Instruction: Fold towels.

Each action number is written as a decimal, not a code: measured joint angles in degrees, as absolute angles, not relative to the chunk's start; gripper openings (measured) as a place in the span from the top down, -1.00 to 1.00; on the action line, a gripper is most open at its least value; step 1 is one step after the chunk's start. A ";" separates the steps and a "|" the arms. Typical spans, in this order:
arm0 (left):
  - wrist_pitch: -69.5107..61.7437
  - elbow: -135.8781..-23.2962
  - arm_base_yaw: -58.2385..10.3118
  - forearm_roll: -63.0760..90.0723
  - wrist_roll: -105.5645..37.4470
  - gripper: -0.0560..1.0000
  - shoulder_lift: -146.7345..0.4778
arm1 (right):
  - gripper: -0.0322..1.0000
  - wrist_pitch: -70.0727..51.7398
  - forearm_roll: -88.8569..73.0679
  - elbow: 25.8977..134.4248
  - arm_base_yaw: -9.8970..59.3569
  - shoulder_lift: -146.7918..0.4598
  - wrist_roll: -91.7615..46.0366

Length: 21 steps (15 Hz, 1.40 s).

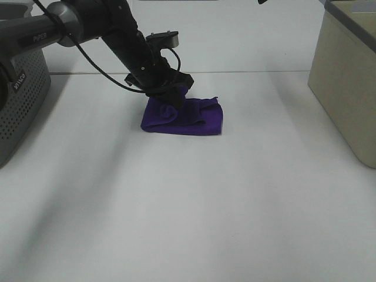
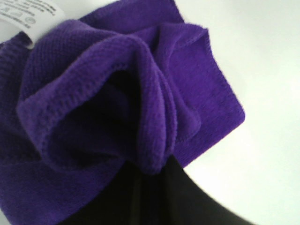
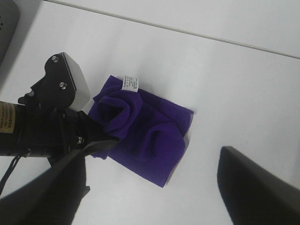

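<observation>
The purple towel (image 1: 188,117) lies crumpled and partly folded on the white table, just left of the middle. My left gripper (image 1: 166,95) is down on its back left part and shut on a raised bunch of cloth. The left wrist view shows the bunched folds (image 2: 140,108) up close, with the white tag (image 2: 28,14) at the edge and a dark finger (image 2: 159,201) below them. In the right wrist view the towel (image 3: 145,126), its tag (image 3: 130,83) and the left gripper (image 3: 101,145) show from above. My right gripper (image 3: 154,197) hangs open and empty high over the table.
A grey perforated basket (image 1: 23,100) stands at the left edge, behind the left arm. A beige box (image 1: 346,82) stands at the right edge. The right arm is out of the exterior view.
</observation>
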<state>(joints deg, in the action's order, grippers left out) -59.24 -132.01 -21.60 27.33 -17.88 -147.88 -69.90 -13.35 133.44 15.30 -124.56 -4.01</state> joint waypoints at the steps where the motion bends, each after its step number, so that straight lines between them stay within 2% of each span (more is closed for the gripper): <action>1: -57.35 -132.01 -22.00 28.42 -17.93 0.74 -147.88 | -0.54 -69.90 -13.46 133.44 15.30 -124.56 -4.01; 2: -55.41 -132.01 -22.52 30.71 -18.51 0.47 -147.88 | -0.54 -69.90 -13.87 133.44 15.30 -124.45 -4.01; 4: -53.29 -132.01 -23.66 36.38 -20.28 -0.20 -147.88 | -0.54 -69.90 -14.50 133.44 15.30 -124.05 -4.01; 5: -53.11 -132.01 -24.12 38.04 -20.80 -0.37 -147.88 | -0.54 -69.90 -14.67 133.44 15.30 -124.05 -4.01; 7: -53.11 -132.01 -24.35 38.73 -21.08 -0.45 -147.82 | -0.54 -69.90 -14.67 133.44 15.30 -124.05 -4.01; 13: -56.15 -132.01 -21.20 28.99 -19.71 -0.46 -142.78 | -0.54 -69.90 -14.78 133.44 15.30 -124.05 -4.01; 14: -61.08 -132.01 -17.59 23.55 -15.93 -0.46 -139.86 | -0.54 -69.90 -14.78 133.44 15.30 -124.05 -4.01; 17: -68.47 -132.01 -13.35 14.90 -8.42 -0.48 -135.96 | -0.54 -69.90 -13.58 133.44 15.30 -123.42 -4.53; 21: -69.33 -132.01 -11.63 0.00 -3.04 -0.69 -132.58 | -0.65 -69.90 -6.59 132.53 15.30 -118.20 -2.41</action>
